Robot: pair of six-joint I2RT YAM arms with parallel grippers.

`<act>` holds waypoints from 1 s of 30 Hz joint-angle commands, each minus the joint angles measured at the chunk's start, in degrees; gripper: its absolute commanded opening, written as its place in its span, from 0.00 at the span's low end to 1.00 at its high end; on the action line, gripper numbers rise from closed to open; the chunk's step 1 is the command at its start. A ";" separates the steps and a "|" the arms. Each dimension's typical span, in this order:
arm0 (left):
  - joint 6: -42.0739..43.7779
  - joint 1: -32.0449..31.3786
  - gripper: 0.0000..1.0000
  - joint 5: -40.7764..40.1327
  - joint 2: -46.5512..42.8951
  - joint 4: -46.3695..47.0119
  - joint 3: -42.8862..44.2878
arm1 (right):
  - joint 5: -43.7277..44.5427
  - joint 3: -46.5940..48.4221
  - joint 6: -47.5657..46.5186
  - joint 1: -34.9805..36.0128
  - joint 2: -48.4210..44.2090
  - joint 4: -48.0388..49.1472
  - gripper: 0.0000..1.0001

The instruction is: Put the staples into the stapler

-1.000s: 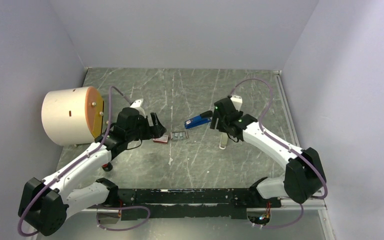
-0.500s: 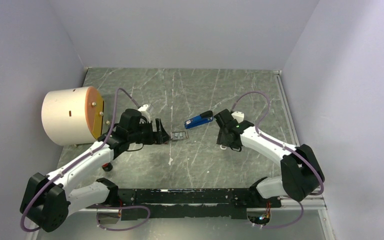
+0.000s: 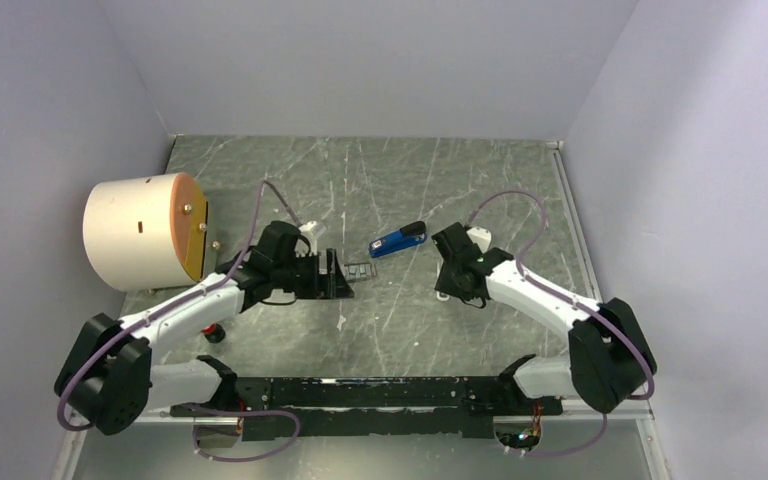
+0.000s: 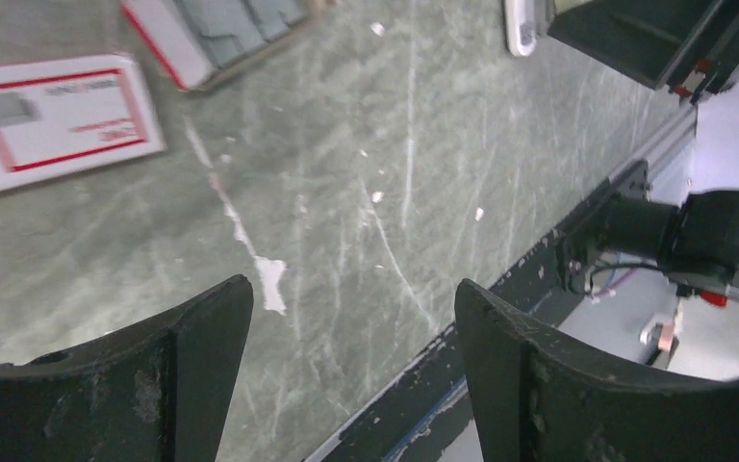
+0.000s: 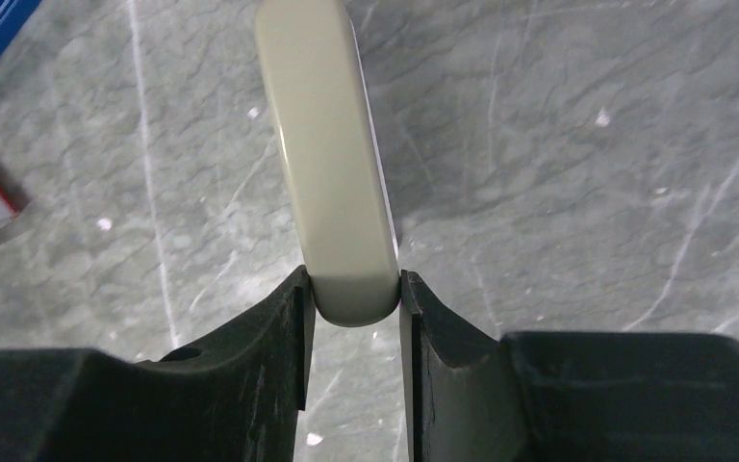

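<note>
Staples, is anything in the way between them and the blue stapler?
Nothing visible. Only bare table lies between the staples and the stapler. The beige bar is off to the side, between the right fingers.

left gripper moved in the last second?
Yes. The left gripper shifted right across the table, away from the cream drum, and now sits just left of the staples.
</note>
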 commanded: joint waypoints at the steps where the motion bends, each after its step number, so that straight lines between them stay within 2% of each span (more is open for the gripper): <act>1: -3.86 -5.22 0.82 2.84 2.54 6.17 1.84 | -5.93 -3.38 5.32 -0.01 -5.96 5.86 0.09; 8: -12.12 -14.51 0.76 -1.05 9.46 20.29 1.98 | -14.66 -10.75 13.77 -0.01 -15.66 12.51 0.08; 12: -15.03 -16.60 0.71 -3.25 14.66 27.77 2.77 | -16.93 -12.58 16.08 -0.11 -20.79 12.91 0.06; 15: -17.34 -18.30 0.72 -2.37 18.92 32.74 4.18 | -19.35 -13.63 18.12 -0.09 -24.13 13.14 0.06; 18: -18.77 -20.10 0.75 -1.86 22.26 36.17 5.56 | -21.09 -15.29 20.51 -0.14 -26.63 14.28 0.05; 22: -17.96 -20.99 0.74 -3.70 24.17 35.35 8.12 | -23.00 -16.68 22.25 -0.19 -27.81 15.88 0.05; 24: -17.29 -21.03 0.67 -5.22 24.13 34.35 9.08 | -23.34 -16.58 22.23 -0.19 -27.81 15.78 0.05; 28: -15.72 -21.03 0.44 -8.24 24.96 31.33 10.67 | -24.35 -16.16 22.04 -0.17 -27.73 16.17 0.04; 30: -15.21 -21.07 0.39 -9.27 25.22 30.40 10.64 | -24.25 -15.77 21.85 -0.19 -27.77 15.66 0.04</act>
